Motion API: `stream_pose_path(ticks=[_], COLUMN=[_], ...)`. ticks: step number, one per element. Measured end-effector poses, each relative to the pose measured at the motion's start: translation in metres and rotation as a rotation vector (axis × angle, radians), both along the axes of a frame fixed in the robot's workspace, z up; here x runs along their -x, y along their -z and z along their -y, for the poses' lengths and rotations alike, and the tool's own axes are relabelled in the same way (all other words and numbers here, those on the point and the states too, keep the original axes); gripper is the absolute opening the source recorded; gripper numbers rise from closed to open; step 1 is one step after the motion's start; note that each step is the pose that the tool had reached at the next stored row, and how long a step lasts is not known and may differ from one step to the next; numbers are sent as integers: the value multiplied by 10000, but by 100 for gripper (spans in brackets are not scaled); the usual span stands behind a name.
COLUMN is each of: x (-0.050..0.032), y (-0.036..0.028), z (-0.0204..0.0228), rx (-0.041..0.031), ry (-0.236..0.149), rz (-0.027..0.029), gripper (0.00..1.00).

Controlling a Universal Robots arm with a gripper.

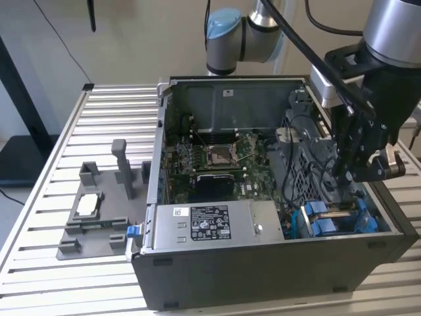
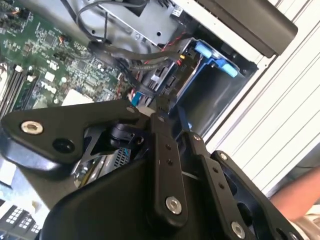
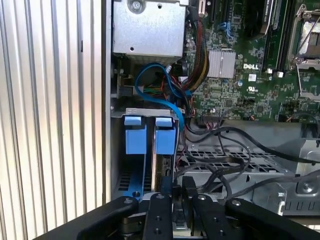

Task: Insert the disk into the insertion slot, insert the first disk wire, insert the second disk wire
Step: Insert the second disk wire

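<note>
The gripper (image 3: pixel 178 189) hangs just over the disk (image 3: pixel 164 142), which sits in the bay. Its jaws are nearly together; I cannot tell whether they pinch anything.

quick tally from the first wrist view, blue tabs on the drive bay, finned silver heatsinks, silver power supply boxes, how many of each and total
blue tabs: 2
finned silver heatsink: 1
silver power supply box: 1
total: 4

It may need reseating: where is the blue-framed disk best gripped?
Probably by the blue carrier tabs at its exposed end, coming through the open side of the case: the disk stands on edge in its bay, flat faces walled in.
</note>
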State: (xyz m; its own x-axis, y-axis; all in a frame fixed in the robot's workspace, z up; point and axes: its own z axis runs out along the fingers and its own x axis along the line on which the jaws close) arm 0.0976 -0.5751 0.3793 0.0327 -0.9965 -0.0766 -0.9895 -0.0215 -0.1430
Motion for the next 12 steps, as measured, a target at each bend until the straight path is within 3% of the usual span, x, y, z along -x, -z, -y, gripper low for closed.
stream_pose_path(ticks=[3, 4, 8, 9, 12], x=[0, 1, -1, -11, -74], y=[19, 20, 20, 22, 23], z=[0, 2, 2, 2, 2], rx=[-2, -1, 1, 17, 62], ry=[-2, -1, 0, 0, -1], rz=[7, 7, -11, -93, -539], gripper=[22, 16, 16, 16, 16])
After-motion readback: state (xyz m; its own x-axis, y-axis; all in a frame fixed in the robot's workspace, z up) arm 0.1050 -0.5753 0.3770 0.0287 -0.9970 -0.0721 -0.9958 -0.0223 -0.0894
